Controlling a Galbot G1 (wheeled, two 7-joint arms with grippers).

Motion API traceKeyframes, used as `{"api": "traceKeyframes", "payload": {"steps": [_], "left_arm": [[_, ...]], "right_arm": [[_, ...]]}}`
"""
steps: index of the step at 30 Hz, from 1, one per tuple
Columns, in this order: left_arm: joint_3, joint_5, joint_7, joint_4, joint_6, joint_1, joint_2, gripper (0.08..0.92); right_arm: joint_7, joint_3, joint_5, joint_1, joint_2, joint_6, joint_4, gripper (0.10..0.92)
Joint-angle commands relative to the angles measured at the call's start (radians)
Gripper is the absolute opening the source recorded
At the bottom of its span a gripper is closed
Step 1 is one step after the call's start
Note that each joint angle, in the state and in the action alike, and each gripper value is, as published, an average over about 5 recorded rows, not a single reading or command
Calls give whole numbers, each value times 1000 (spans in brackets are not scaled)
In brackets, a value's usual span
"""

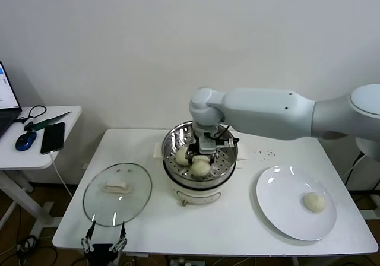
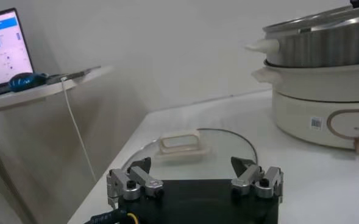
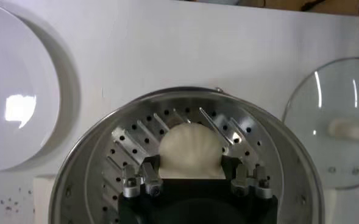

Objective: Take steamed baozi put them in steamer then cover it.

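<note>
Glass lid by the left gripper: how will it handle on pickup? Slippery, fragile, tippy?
The glass lid lies flat on the table, so it probably won't roll. Its smooth glass dome looks slippery; the raised bar handle is likely the only secure hold. Being glass, it is probably fragile and fairly heavy, and may tilt if gripped off-centre. The open left gripper sits just before it.

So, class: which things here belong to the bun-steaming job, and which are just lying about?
Job: baozi on the plate; baozi held by right gripper; steamer; cover.
Lying about: phone, mouse, laptop.
</note>
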Motion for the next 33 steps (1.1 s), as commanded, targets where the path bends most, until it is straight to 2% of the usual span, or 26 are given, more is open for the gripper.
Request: {"api": "traceKeyframes", "payload": {"steps": [1, 5, 13, 24, 28, 33], "left_arm": [[3, 1, 0, 10, 4, -4, 1, 823], [9, 4, 0, 15, 5, -8, 0, 823], [9, 6, -2, 12, 6, -7, 1, 823], [12, 14, -1, 4, 7, -3, 2, 823], [19, 26, 1, 2, 9, -2, 2, 823], [24, 38, 3, -9, 9, 1, 4, 823]], "right_arm": [[4, -12, -28, -50, 2, 8, 5, 670], [7, -10, -41, -53, -11, 6, 3, 680], [-1, 26, -67, -47, -26, 18, -2, 816], [28, 79, -28, 38, -141, 4, -12, 823], [100, 62, 32, 99, -225, -84, -21, 823], [183, -62, 246, 204, -356, -351, 2, 823]]}}
